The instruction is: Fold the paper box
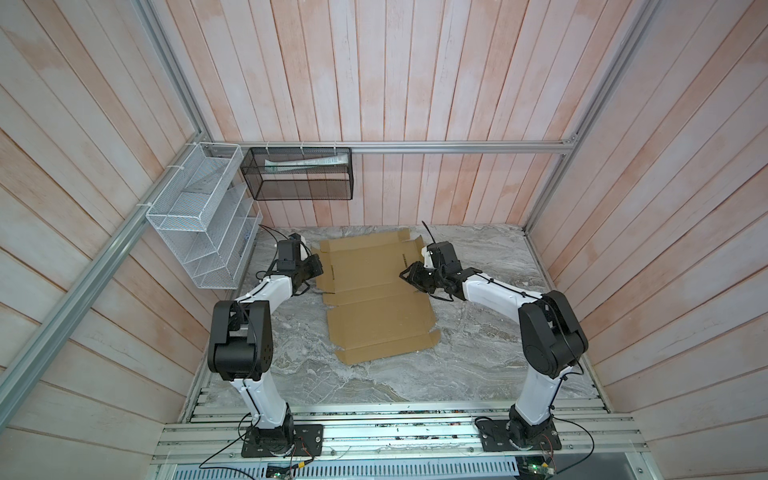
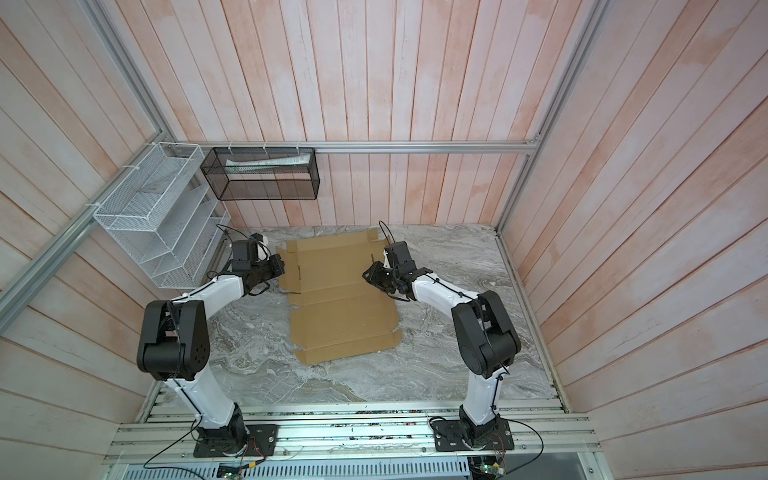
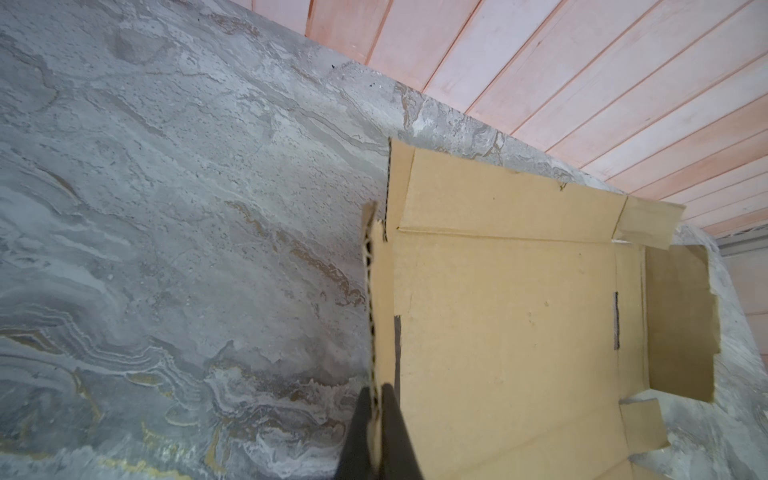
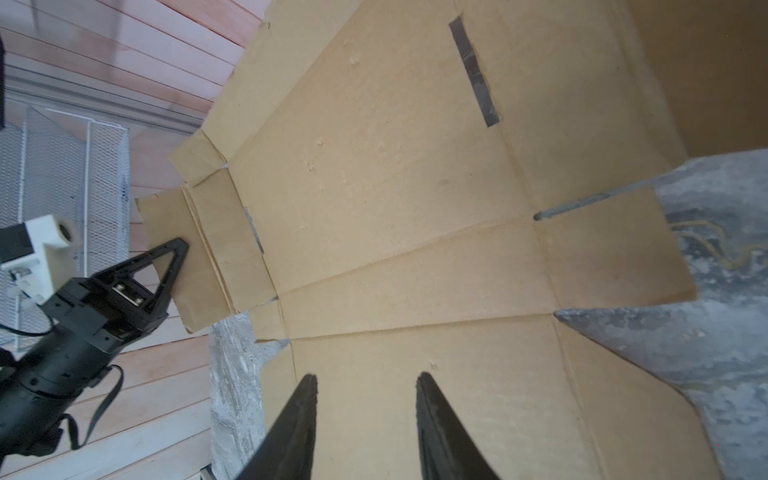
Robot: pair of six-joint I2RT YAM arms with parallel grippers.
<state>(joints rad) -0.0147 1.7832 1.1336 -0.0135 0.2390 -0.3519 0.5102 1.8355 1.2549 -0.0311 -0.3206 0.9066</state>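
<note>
The paper box [image 1: 374,286] [image 2: 338,291] is a flat tan cardboard sheet with flaps, creases and slots, lying on the marble table in both top views. My left gripper [image 1: 321,269] [image 2: 283,266] [image 3: 376,388] is shut on the edge of the sheet's left side flap [image 4: 199,257], which stands raised off the table. That gripper's fingers [image 4: 176,253] also show in the right wrist view. My right gripper [image 1: 405,275] [image 2: 368,275] [image 4: 365,376] hangs open over the sheet's right part [image 4: 395,187], with only bare cardboard between its fingers.
A white wire rack [image 1: 199,232] hangs on the left wall beside the left arm. A black mesh basket [image 1: 299,174] is fixed to the back wall. Wooden walls close in the marble table [image 1: 478,332] on three sides.
</note>
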